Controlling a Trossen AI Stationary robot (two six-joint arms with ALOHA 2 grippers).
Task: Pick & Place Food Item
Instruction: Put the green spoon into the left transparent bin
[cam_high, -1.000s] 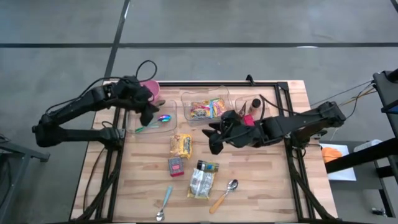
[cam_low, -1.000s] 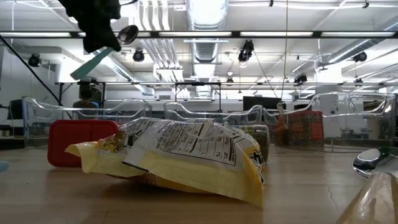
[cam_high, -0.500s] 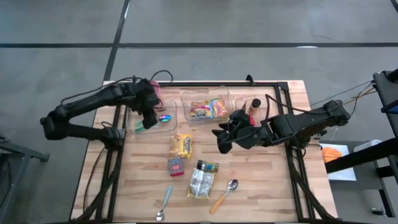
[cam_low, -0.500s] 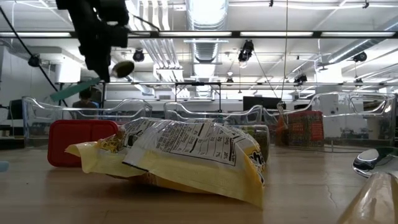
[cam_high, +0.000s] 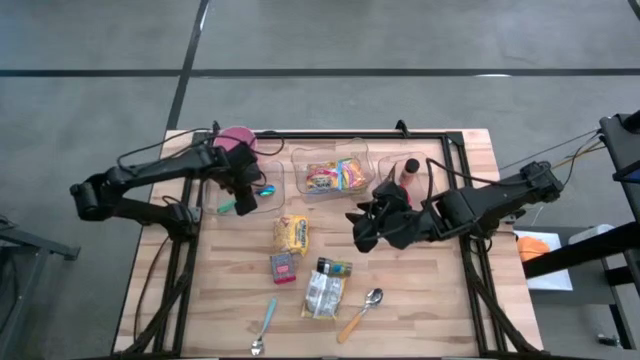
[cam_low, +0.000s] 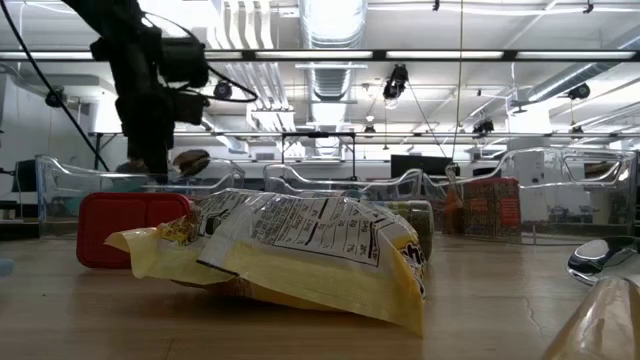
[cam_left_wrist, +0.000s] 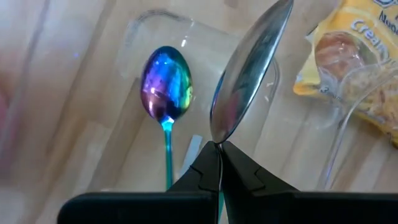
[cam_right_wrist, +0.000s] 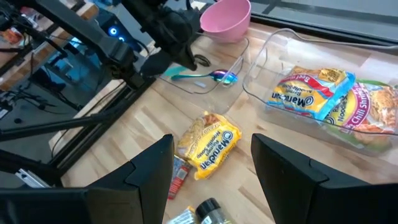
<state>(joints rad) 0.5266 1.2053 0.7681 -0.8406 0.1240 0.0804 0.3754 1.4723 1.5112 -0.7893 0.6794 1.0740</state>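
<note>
1. Surface: a pale wooden table (cam_high: 420, 300) with a black frame along its edges, standing on a grey floor (cam_high: 400, 40) crossed by dark lines.
2. Along the 12 o'clock side of the table stand three clear bins. The left bin (cam_high: 272, 190) holds a rainbow-coloured spoon (cam_left_wrist: 166, 87); the middle bin (cam_high: 298, 172) holds bright snack packs (cam_high: 334, 176).
3. A pink bowl (cam_high: 238, 140) sits at the 11 o'clock corner.
4. The left gripper (cam_high: 246, 190) hangs over the left bin, clenched on the neck of a silver spoon (cam_left_wrist: 245, 68) with a teal handle; the silver spoon's bowl hangs above the rainbow-coloured spoon.
5. The right gripper (cam_high: 362, 235) hovers above the table centre toward 3 o'clock, fingers parted, carrying nothing.
6. The yellow noodle packet (cam_high: 291, 234) lies flat at the table centre, at 9 o'clock from the right gripper and apart from it.
7. Toward 6 o'clock lie a small red packet (cam_high: 283, 267), a yellow and white food packet, a wooden-handled spoon (cam_high: 362, 313) and a blue-handled spoon (cam_high: 264, 328).
8. Room, low view: an industrial ceiling with ducts and strip lights (cam_low: 330, 50).
</note>
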